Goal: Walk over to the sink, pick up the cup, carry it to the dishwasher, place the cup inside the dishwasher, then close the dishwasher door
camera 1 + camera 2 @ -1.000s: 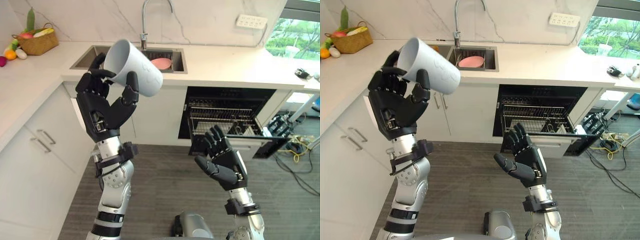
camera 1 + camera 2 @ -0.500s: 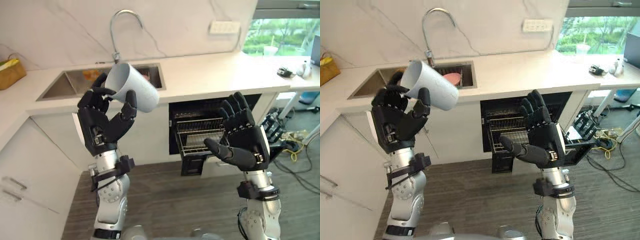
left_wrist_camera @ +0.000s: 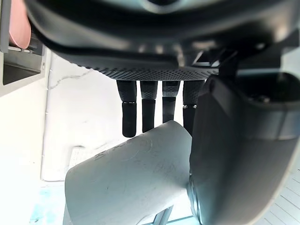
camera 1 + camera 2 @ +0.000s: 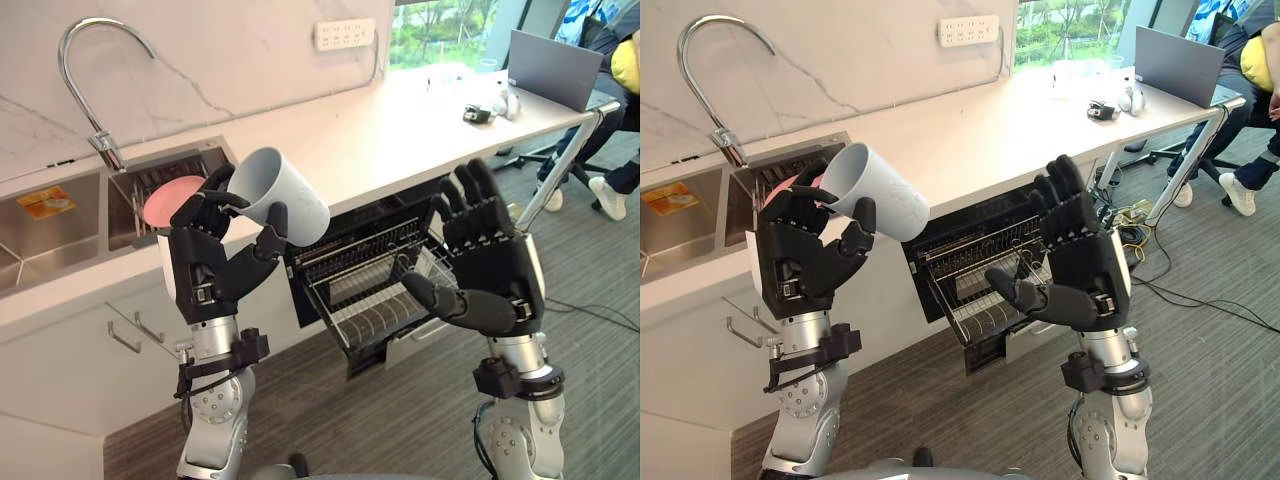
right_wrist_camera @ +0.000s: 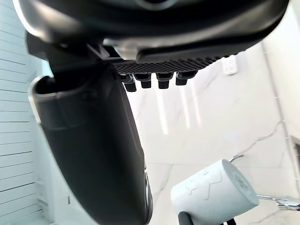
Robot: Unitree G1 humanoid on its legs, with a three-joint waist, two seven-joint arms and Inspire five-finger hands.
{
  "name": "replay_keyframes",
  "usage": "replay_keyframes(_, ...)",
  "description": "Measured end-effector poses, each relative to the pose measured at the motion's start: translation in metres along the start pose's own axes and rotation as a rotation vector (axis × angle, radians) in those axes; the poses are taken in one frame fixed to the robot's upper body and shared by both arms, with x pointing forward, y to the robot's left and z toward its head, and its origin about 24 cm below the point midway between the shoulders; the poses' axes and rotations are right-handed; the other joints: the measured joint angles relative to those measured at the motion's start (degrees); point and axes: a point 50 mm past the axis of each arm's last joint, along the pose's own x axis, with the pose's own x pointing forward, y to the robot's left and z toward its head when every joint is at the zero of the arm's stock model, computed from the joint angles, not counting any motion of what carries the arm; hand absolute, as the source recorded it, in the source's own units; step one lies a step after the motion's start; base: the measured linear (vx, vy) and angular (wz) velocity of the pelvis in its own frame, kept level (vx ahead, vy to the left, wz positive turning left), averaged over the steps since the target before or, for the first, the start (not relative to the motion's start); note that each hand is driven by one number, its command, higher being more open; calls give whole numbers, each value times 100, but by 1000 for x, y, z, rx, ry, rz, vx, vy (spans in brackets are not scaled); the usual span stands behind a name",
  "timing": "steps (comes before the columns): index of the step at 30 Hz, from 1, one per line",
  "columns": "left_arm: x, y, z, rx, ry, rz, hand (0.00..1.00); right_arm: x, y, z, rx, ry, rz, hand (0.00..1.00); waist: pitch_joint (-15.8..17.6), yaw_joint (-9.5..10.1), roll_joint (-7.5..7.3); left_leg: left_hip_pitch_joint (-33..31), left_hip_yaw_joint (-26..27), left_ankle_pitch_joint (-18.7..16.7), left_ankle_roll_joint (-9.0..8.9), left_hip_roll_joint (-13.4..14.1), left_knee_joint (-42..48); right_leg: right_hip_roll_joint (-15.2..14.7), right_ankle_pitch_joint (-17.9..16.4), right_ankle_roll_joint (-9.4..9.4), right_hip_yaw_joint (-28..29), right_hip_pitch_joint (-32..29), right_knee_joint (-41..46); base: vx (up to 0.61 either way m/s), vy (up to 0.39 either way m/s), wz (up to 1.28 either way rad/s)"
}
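Aloft, embossed pale-grey cup (image 4: 288, 196), tilted, in curled left robot hand (image 4: 207, 275); right robot hand (image 4: 493, 265) spread, empty.

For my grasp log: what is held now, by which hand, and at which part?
The left hand holds the cup by its outer wall, fingers on one side and thumb on the other. The right hand is open and holds nothing.
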Motion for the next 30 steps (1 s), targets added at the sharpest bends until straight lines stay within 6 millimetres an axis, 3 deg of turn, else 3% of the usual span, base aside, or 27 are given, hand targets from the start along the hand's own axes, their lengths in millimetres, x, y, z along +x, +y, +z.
replay_keyframes(6,4,-6,1,-13,-16,-42,0,2,0,-1,5,16,2,100,-67,-46,1,165,35,226,-11,15,-411,25,61,45,-41,-46,-46,-23,-26,-4)
replay_keyframes(12,17,-22,2,-5,-72,-109,0,17,10,4,5,-2,72,100,-101,-71,9,173,160,440,45,26,-761,53,200,75,-18,-200,-197,-82,-15,-12)
replay_keyframes(18,15,-34,-9,10,-34,-170,0,30,25,-2,14,23,150,100,-125,-73,13,173,267,616,110,-15,-992,-1,249,103,-20,-340,-221,-96,-4,-10)
replay_keyframes(30,12,-57,-21,53,0,-281,0,45,31,-7,23,59,143,100,-134,-82,9,36,235,826,154,-54,-996,-3,350,146,-56,-464,-265,-46,-34,2)
